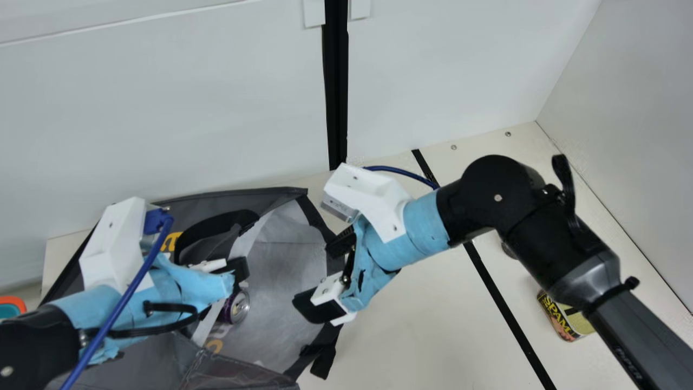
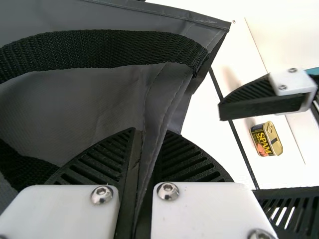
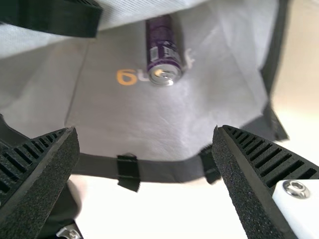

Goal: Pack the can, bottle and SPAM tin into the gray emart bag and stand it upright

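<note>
My left gripper (image 1: 238, 271) is at the gray bag (image 1: 281, 260), which lies on its side with its mouth towards the right. In the left wrist view, that gripper (image 2: 149, 137) is shut on a fold of the bag's side (image 2: 89, 99) below a black strap. The purple can (image 1: 238, 307) lies inside the bag; the right wrist view shows the can (image 3: 162, 47) on the pale lining (image 3: 129, 109). My right gripper (image 1: 325, 275) stands open at the mouth; in its wrist view the gripper (image 3: 146, 130) has nothing between its fingers. The SPAM tin (image 1: 563, 319) stands beyond the right forearm.
A small dark round object (image 1: 508, 250), mostly hidden by the right arm, is on the table (image 1: 427, 325); I cannot tell what it is. White walls (image 1: 162, 119) rise behind and at the right. An orange-rimmed item (image 1: 13, 304) shows at the far left.
</note>
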`<action>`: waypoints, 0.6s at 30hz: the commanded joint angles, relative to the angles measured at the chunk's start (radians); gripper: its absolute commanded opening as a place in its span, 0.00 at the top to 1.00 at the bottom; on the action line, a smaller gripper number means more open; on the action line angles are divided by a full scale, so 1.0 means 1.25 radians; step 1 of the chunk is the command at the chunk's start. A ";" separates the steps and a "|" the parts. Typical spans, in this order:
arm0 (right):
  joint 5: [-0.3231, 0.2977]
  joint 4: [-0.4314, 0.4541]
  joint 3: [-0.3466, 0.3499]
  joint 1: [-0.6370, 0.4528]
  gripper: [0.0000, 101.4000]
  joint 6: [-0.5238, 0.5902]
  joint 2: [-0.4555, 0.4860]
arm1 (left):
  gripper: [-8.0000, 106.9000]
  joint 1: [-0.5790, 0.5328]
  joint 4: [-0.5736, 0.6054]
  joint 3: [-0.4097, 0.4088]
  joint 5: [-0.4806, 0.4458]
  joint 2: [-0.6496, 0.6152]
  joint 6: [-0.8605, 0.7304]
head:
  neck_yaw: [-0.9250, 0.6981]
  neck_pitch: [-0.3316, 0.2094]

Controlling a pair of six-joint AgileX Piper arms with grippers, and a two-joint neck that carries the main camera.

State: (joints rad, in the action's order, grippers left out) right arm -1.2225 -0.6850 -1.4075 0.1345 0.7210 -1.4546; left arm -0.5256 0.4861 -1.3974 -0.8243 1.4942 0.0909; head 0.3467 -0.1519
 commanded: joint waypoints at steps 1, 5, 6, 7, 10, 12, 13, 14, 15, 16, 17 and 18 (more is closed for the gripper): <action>0.002 0.011 0.002 -0.009 0.06 -0.002 0.008 | 1.00 0.000 0.000 0.000 0.000 0.000 0.000 | 0.002 -0.018; 0.002 0.033 0.006 -0.027 0.06 -0.008 0.026 | 1.00 0.000 0.000 0.000 0.000 0.000 0.000 | 0.002 -0.018; 0.002 0.039 0.007 -0.032 0.06 -0.010 0.031 | 1.00 0.000 0.000 0.000 0.000 0.000 0.000 | 0.002 -0.018; 0.002 0.045 0.008 -0.037 0.06 -0.012 0.035 | 1.00 0.000 0.000 0.000 0.000 0.000 0.000 | 0.002 -0.018; 0.002 0.062 0.008 -0.051 0.06 -0.021 0.049 | 1.00 0.000 0.000 0.000 0.000 0.000 0.000 | 0.002 -0.018; 0.002 0.075 0.008 -0.058 0.06 -0.027 0.058 | 1.00 0.000 0.000 0.000 0.000 0.000 0.000 | 0.002 -0.018; 0.002 0.082 0.008 -0.062 0.06 -0.030 0.062 | 1.00 0.000 0.000 0.000 0.000 0.000 0.000 | 0.002 -0.018; 0.002 0.089 0.009 -0.065 0.06 -0.032 0.067 | 1.00 0.000 0.000 0.000 0.000 0.000 0.000 | 0.002 -0.018; 0.002 0.096 0.009 -0.069 0.06 -0.034 0.071 | 1.00 0.000 0.000 0.000 0.000 0.000 0.000 | 0.002 -0.018; 0.002 0.103 0.010 -0.072 0.06 -0.036 0.075 | 1.00 0.000 0.000 0.000 0.000 0.000 0.000 | 0.002 -0.018; 0.002 0.111 0.010 -0.076 0.06 -0.039 0.080 | 1.00 0.000 0.000 0.000 0.000 0.000 0.000 | 0.002 -0.018; 0.002 0.119 0.010 -0.079 0.06 -0.040 0.084 | 1.00 0.000 0.000 0.000 0.000 0.000 0.000 | 0.002 -0.018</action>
State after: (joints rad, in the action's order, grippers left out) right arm -1.2211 -0.5494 -1.3964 0.0389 0.6726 -1.3533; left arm -0.5256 0.4861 -1.3974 -0.8243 1.4942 0.0909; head 0.3482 -0.1519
